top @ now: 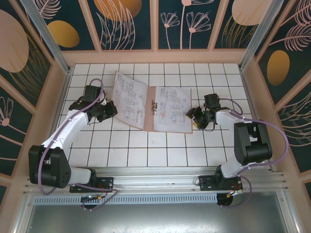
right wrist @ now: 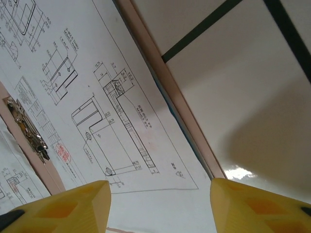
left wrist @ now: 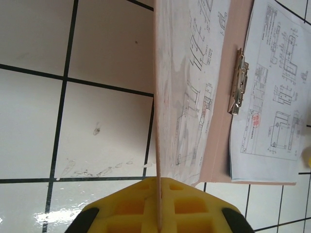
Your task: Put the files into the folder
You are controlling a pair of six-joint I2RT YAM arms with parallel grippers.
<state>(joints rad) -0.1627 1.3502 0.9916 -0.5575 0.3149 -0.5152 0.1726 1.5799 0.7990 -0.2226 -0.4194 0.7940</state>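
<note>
Two halves of the folder are spread on the tiles, the left cover tilted up with a printed sheet against it. On that cover's outer edge the left gripper is clamped. More files lie on the right half, beside the clip. At the folder's right edge the right gripper has its fingers spread apart.

One open folder lies on the worktop, with one metal clip. Two printed sheets show: left sheet, right sheet. Two claws: left claw, right claw.
</note>
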